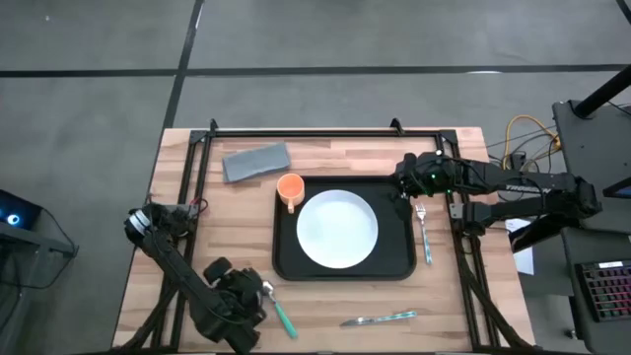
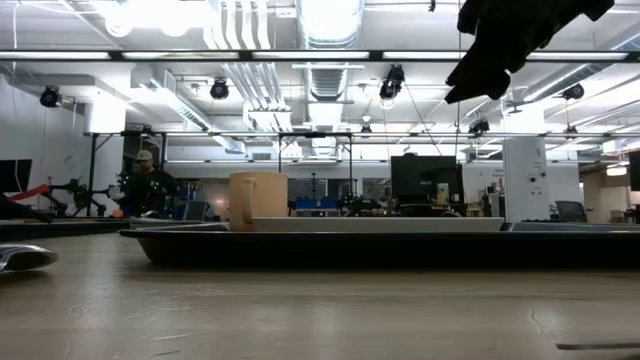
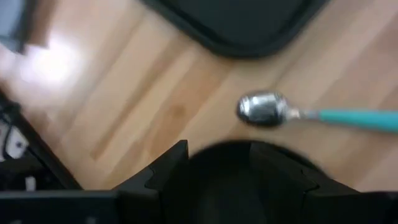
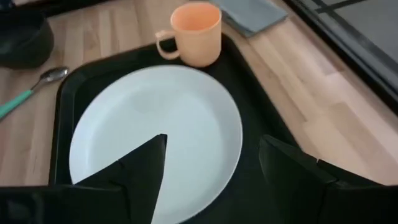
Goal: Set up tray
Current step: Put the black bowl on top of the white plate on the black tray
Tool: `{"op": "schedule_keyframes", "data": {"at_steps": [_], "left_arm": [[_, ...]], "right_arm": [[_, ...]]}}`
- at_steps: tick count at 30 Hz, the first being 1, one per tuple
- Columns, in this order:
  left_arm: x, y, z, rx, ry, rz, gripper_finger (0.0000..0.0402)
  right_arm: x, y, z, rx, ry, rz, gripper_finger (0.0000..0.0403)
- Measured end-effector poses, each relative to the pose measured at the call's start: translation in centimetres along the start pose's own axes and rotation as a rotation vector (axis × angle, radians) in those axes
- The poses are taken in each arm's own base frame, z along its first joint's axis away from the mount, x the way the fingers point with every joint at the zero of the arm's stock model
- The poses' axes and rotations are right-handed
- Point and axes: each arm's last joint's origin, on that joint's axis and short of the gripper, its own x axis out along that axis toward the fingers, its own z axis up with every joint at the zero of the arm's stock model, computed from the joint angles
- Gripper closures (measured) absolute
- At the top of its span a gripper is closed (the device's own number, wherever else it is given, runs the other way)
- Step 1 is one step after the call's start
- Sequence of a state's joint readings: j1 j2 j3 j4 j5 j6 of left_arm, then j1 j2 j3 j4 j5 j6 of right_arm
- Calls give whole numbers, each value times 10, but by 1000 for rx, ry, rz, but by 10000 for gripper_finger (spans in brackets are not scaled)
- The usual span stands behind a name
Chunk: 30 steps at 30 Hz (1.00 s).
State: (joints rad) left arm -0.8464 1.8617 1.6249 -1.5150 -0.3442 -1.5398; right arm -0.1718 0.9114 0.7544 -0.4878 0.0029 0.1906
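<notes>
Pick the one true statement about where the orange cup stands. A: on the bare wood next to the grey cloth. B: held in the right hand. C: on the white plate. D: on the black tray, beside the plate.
D: the orange cup stands on the black tray in a corner, just off the rim of the white plate; the right hand hovers open above the plate, holding nothing.
</notes>
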Motion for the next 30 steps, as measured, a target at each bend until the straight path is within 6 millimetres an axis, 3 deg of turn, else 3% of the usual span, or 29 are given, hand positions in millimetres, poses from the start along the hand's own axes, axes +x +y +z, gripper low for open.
{"op": "schedule_keyframes", "data": {"at_steps": [9, 15, 20, 30], "left_arm": [[-2, 38, -39, -15, 62, -156, 250], [19, 66, -49, -61, 133, -170, 250], [38, 72, -59, -149, 207, -204, 250], [44, 71, -72, -215, 299, -212, 250]], "right_arm": [[2, 9, -8, -16, 58, 35, 144], [2, 12, -8, -16, 57, 44, 142], [2, 12, -8, -21, 57, 45, 143], [2, 12, -8, -30, 55, 44, 143]]}}
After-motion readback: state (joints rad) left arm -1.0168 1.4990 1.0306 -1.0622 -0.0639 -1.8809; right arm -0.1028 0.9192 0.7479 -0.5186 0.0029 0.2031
